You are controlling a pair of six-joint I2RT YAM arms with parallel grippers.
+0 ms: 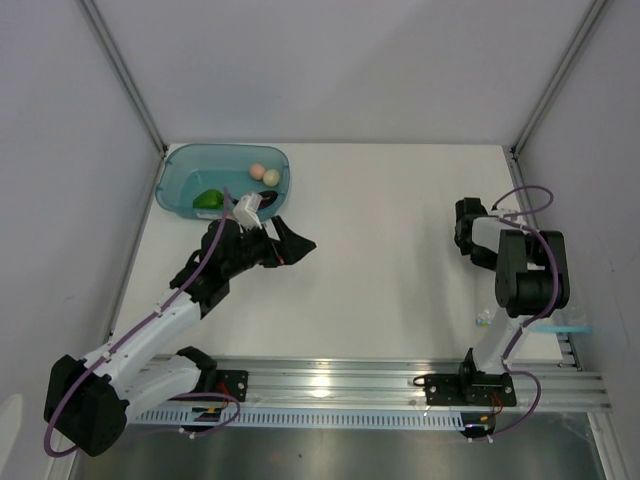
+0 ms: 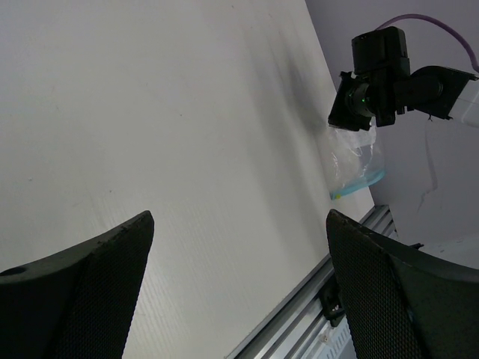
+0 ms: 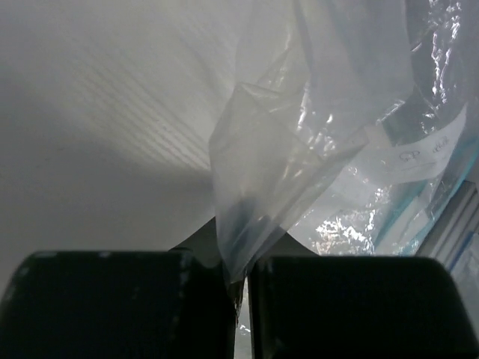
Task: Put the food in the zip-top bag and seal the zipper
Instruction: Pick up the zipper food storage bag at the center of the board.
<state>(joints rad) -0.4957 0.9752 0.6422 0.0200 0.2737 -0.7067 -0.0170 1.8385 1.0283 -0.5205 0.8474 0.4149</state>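
The food lies in a teal tub (image 1: 172, 185) at the back left: two pale balls (image 1: 264, 174), a green pepper lump (image 1: 208, 200) and a dark eggplant (image 1: 266, 201) partly hidden by my left wrist. My left gripper (image 1: 296, 243) (image 2: 239, 217) is open and empty, just right of the tub, pointing across the table. My right gripper (image 1: 468, 238) (image 3: 239, 262) is shut on a fold of the clear zip-top bag (image 3: 299, 149) (image 2: 355, 153). The bag hangs down to the table. Its light-blue zipper (image 2: 359, 182) (image 1: 560, 327) lies near the front rail.
An aluminium rail (image 1: 330, 380) runs along the table's near edge. Grey walls and frame posts (image 1: 125, 75) close in the left, back and right sides. The white tabletop (image 1: 380, 260) lies between the two arms.
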